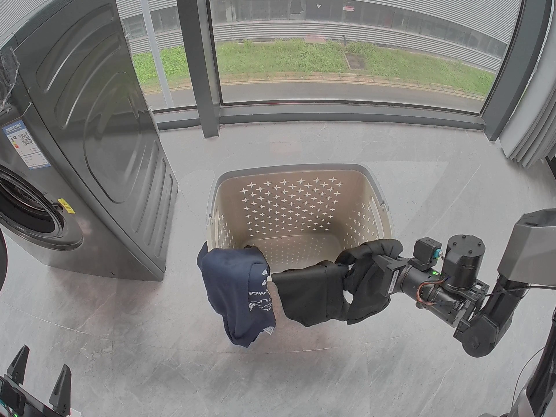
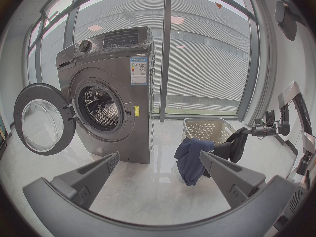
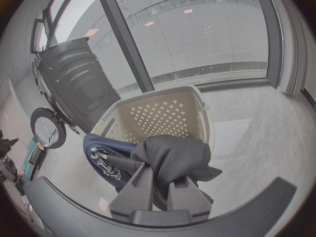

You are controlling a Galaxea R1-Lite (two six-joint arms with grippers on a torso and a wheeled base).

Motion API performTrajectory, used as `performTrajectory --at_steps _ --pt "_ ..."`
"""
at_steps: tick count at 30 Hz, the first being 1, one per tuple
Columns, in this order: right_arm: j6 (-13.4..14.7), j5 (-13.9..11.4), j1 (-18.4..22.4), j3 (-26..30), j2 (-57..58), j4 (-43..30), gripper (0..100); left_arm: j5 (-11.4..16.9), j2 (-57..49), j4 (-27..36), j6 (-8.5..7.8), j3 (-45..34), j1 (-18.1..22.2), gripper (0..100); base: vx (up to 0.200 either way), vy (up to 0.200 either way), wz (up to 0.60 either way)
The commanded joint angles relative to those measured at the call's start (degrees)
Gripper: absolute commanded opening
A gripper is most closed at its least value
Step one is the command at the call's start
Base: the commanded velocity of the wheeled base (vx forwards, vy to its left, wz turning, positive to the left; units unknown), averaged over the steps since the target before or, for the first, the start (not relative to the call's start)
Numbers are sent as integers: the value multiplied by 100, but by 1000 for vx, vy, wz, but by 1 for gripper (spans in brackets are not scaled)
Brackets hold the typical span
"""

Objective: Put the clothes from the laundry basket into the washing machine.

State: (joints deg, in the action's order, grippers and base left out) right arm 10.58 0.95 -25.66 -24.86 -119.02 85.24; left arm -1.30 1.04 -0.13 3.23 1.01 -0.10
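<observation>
clamping black garment [image 1: 315, 296] at basket [image 1: 295, 168], right gripper [image 3: 164, 173]; left gripper [image 2: 158, 154] wide, empty; washer door [image 2: 42, 117] open

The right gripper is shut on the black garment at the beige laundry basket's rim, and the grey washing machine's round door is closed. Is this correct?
One part is wrong: the round door of the grey washing machine is open, as the left wrist view shows. The right gripper is indeed shut on the black garment at the beige laundry basket.
</observation>
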Motion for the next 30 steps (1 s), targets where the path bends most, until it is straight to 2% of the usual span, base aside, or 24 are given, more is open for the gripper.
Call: performTrajectory --at_steps 1,10,12,14,16,20,25,28,30 --pt "5 10 -211 157 994 -33 0 -1 -42 -4 2 -92 1 100 0 0 0" --pt "-118 46 -466 77 2014 -341 0 -1 -42 -4 2 -92 1 100 0 0 0" --pt "-127 160 -545 86 2207 -490 0 -1 -42 -4 2 -92 1 100 0 0 0" --pt "-162 441 -572 86 2322 -614 0 -1 -42 -4 2 -92 1 100 0 0 0" --pt "-223 599 -572 86 2418 -701 0 -1 -42 -4 11 -92 1 100 0 0 0" --pt "-276 634 -572 95 2497 -728 0 -1 -42 -4 11 -92 1 100 0 0 0" --pt "-285 652 -572 157 2515 -737 0 -1 -42 -4 11 -92 1 100 -200 0 0" --pt "-285 757 -607 139 2506 -745 0 -1 -42 -4 11 -92 1 100 -200 0 0" --pt "-285 784 -642 121 2506 -745 0 -1 -42 -4 11 -92 1 100 0 0 0"
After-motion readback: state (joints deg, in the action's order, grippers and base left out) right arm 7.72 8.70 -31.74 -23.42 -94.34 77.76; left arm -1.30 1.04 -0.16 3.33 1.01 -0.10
